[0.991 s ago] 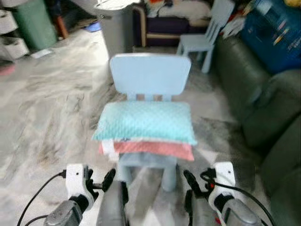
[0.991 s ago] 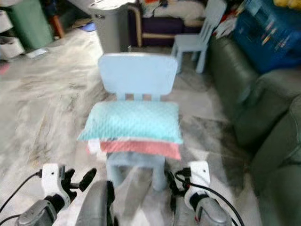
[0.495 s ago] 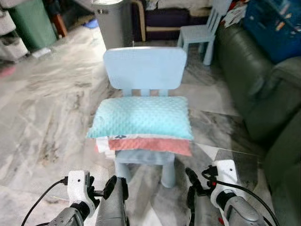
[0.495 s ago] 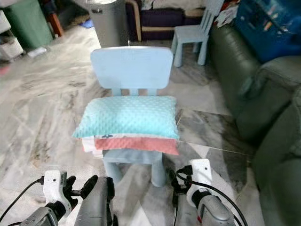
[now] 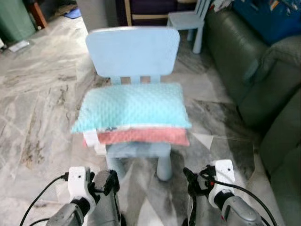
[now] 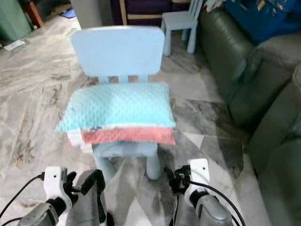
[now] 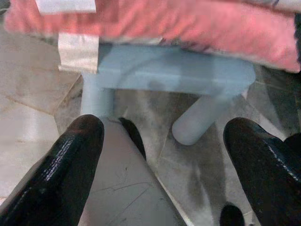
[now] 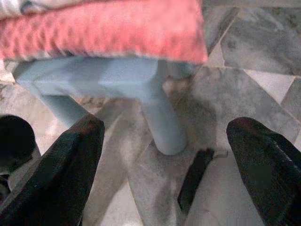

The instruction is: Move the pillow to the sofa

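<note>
The pillow (image 5: 131, 107) ahead of both spread grippers — left (image 7: 160, 165), right (image 8: 162, 165) — looks soft, light; pinch its 2 ends.

A lived-in home: marble-look floor tiles (image 5: 42, 94), green leather sofa (image 5: 244, 61), child's blue chair (image 5: 134, 52).

Dimpled plush pillow (image 5: 131, 106); seemingly smooth plastic chair (image 5: 132, 49).

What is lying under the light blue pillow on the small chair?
Under the light blue pillow lies a pink pillow, with some white fabric at its left end. Both rest on the chair. The seat itself is mostly covered.
</note>
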You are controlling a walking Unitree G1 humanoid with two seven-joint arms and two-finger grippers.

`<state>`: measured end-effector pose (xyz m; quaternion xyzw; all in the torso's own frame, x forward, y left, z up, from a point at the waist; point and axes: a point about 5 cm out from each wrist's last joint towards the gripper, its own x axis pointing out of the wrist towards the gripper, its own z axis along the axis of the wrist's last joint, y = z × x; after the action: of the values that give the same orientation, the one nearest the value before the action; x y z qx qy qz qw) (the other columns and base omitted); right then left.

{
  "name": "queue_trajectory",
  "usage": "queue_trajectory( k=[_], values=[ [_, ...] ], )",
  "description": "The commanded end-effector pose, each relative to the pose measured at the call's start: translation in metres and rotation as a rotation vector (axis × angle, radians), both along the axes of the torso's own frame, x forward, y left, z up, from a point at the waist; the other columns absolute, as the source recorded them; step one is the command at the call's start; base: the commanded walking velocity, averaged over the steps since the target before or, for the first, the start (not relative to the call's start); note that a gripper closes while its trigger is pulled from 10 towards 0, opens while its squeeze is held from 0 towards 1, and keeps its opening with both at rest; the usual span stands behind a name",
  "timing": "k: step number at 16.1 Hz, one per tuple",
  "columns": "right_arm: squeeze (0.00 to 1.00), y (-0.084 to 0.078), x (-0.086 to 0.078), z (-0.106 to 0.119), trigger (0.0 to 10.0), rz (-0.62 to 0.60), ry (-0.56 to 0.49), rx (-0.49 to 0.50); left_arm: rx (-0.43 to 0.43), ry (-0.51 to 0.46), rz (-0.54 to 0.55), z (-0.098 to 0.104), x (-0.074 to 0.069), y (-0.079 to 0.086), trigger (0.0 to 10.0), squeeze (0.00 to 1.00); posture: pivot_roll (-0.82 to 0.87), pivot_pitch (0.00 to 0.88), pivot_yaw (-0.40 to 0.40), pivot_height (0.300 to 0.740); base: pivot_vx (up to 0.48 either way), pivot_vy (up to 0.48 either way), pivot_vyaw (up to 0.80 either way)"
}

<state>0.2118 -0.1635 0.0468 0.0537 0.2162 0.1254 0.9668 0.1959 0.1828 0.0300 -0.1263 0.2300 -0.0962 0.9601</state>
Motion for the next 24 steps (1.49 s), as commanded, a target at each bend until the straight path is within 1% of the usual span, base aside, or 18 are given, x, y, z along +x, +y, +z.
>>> queue_trajectory(
  k=[1,2,3,5,6,7,8,9,11,12,13,14,16,18,19,22,23,24],
  values=[
    [0.0,0.002,0.0,0.002,10.0,0.005,-0.006,0.018,0.066,-0.016,0.019,0.002,-0.001,0.006,10.0,0.0,0.04,0.125,0.041,0.432,0.0,0.0,0.0],
    [0.0,0.001,0.001,0.003,10.0,0.013,-0.021,0.003,0.141,-0.059,0.038,0.006,0.004,0.01,10.0,0.0,0.04,0.122,0.039,0.432,0.0,0.0,0.0],
    [0.0,0.002,0.005,0.007,10.0,0.026,-0.046,-0.016,0.196,-0.114,0.088,0.015,0.013,0.016,10.0,0.0,0.04,0.118,0.038,0.432,0.0,0.0,0.0],
    [0.0,0.003,0.011,0.011,10.0,0.033,-0.07,-0.021,0.215,-0.155,0.116,0.023,0.021,0.017,10.0,0.0,0.04,0.112,0.036,0.432,0.0,0.0,0.0],
    [0.0,0.003,0.024,0.02,10.0,0.042,-0.112,-0.028,0.238,-0.232,0.124,0.04,0.034,0.017,10.0,0.0,0.04,0.105,0.034,0.432,0.0,0.0,0.0],
    [0.0,0.003,0.029,0.024,10.0,0.044,-0.129,-0.029,0.25,-0.265,0.126,0.046,0.039,0.017,10.0,0.0,0.04,0.103,0.034,0.432,0.0,0.0,0.0],
    [0.0,0.003,0.04,0.034,10.0,0.053,-0.176,-0.036,0.275,-0.327,0.155,0.061,0.052,0.021,10.0,0.0,0.04,0.103,0.034,0.432,0.0,0.0,0.0],
    [0.0,0.002,0.048,0.041,10.0,0.053,-0.2,-0.039,0.286,-0.361,0.17,0.07,0.061,0.024,10.0,0.0,0.04,0.104,0.035,0.432,0.0,0.0,0.0],
    [0.0,-0.001,0.077,0.07,10.0,0.036,-0.292,-0.019,0.29,-0.449,0.263,0.106,0.094,0.046,10.0,0.0,0.03,0.116,0.041,0.432,0.0,0.0,0.0],
    [0.0,-0.001,0.081,0.074,10.0,0.038,-0.303,-0.016,0.289,-0.458,0.277,0.112,0.099,0.05,10.0,0.0,0.03,0.121,0.042,0.432,0.0,0.0,0.0],
    [0.0,-0.003,0.097,0.091,10.0,0.055,-0.343,-0.002,0.314,-0.492,0.332,0.131,0.115,0.067,10.0,0.0,0.03,0.134,0.043,0.432,0.0,0.0,0.0],
    [0.0,-0.003,0.107,0.102,10.0,0.075,-0.371,0.01,0.34,-0.513,0.351,0.141,0.123,0.076,10.0,0.0,0.03,0.142,0.041,0.432,0.0,0.0,0.0],
    [0.0,-0.003,0.121,0.115,10.0,0.095,-0.385,0.034,0.375,-0.47,0.383,0.14,0.13,0.09,10.0,0.0,0.03,0.161,0.038,0.432,0.0,0.0,0.0],
    [0.0,0.0,0.146,0.136,10.0,0.152,-0.397,0.077,0.403,-0.387,0.456,0.133,0.135,0.117,10.0,0.0,0.03,0.188,0.034,0.432,0.0,0.0,0.0],
    [0.0,0.003,0.153,0.141,10.0,0.177,-0.391,0.088,0.396,-0.363,0.47,0.132,0.137,0.123,10.0,0.0,0.03,0.191,0.033,0.432,0.0,0.0,0.0],
    [0.0,0.013,0.173,0.156,10.0,0.238,-0.357,0.207,0.365,-0.333,0.486,0.135,0.148,0.131,10.0,0.0,0.05,0.223,0.021,0.432,0.0,0.0,0.0],
    [0.0,0.018,0.182,0.16,10.0,0.251,-0.344,0.243,0.327,-0.311,0.498,0.136,0.153,0.134,10.0,0.0,0.06,0.235,0.021,0.432,0.0,0.0,0.0],
    [0.0,0.022,0.186,0.161,10.0,0.261,-0.347,0.228,0.315,-0.314,0.497,0.139,0.155,0.136,10.0,0.0,0.06,0.242,0.021,0.432,0.0,0.0,0.0]
  ],
)
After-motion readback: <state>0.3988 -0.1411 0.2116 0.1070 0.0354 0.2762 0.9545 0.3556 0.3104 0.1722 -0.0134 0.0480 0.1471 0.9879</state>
